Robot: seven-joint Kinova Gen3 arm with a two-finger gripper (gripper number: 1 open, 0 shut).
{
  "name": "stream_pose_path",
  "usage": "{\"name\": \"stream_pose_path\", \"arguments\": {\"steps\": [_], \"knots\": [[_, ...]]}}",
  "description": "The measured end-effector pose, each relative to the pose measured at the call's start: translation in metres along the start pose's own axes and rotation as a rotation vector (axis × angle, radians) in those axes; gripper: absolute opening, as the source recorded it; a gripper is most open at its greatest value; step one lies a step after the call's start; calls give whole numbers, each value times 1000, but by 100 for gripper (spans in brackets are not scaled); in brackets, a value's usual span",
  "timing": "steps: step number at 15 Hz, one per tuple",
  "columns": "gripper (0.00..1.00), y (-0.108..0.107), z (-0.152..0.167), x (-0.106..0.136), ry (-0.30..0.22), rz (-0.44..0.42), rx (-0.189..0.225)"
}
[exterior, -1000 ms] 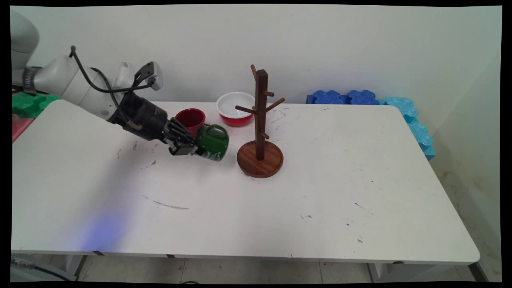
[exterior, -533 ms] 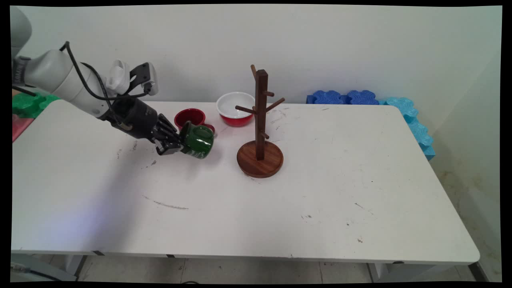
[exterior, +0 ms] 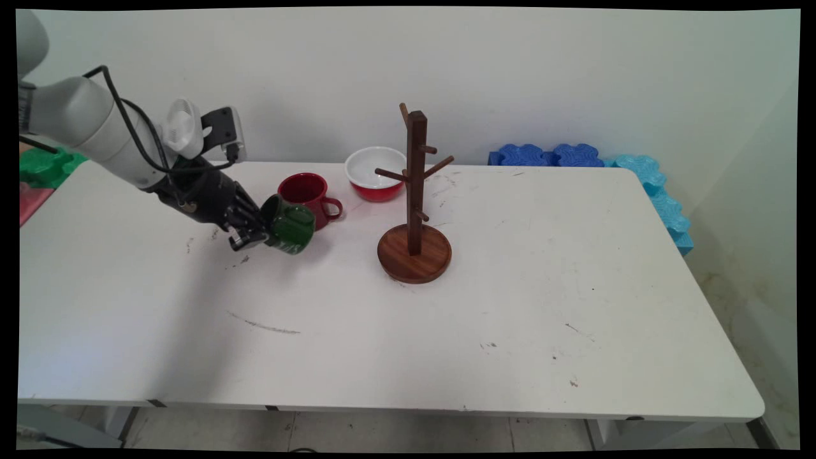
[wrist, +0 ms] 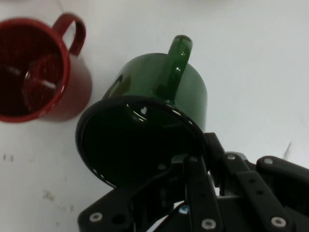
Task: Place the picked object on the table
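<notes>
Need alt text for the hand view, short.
Seen from the hand: the tool grips a green mug by its rim, one finger inside, the mug tilted with its handle pointing away. A red mug stands upright at upper left on the white table.

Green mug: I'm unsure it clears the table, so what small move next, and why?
Probably lift a little. The gripper grips the green mug by its rim, tilted low over the table, with the red mug close behind; rising straight up keeps it off both.
</notes>
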Motion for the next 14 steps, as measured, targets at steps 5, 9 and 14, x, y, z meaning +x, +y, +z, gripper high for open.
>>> {"name": "stream_pose_path", "arguments": {"steps": [5,9,14], "knots": [[0,6,5,-6,-76,9,24],[0,7,11,-8,-119,15,39],[0,6,19,-10,-155,21,57]]}}
